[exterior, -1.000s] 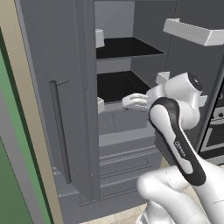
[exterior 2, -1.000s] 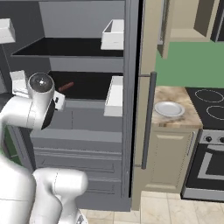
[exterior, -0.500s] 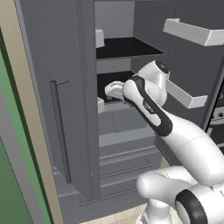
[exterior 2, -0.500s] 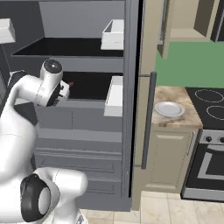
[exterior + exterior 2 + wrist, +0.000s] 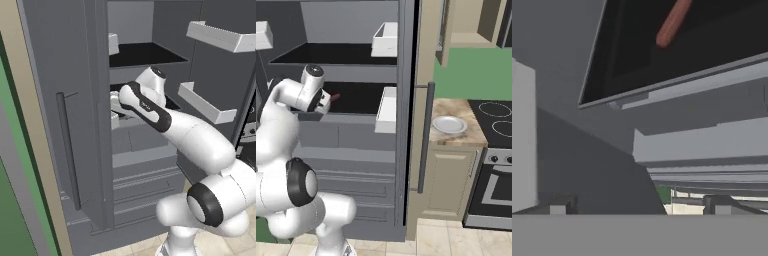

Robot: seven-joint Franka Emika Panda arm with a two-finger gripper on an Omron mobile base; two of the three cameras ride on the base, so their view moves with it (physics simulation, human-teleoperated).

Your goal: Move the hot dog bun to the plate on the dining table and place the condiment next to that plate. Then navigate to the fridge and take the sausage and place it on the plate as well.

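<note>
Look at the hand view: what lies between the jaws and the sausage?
In the hand view, the front edge of the black shelf and a stretch of its bare top lie between the open gripper and the sausage.

Left base cam sits behind the arm on its left, looking forward and a bit down into the open fridge (image 5: 130, 150), pretty close, with the open left door and its handle (image 5: 67, 150) taking up that side. Right base cam does the same from the other side, seeing the same black shelves (image 5: 346, 97) plus the stove (image 5: 496, 125) and a white plate (image 5: 448, 124) on the surface off to the right. Both share the fridge interior and the arm. Hand cam is rolled, right up near the shelf edge, with the sausage (image 5: 673, 23) lying on it ahead.
</note>
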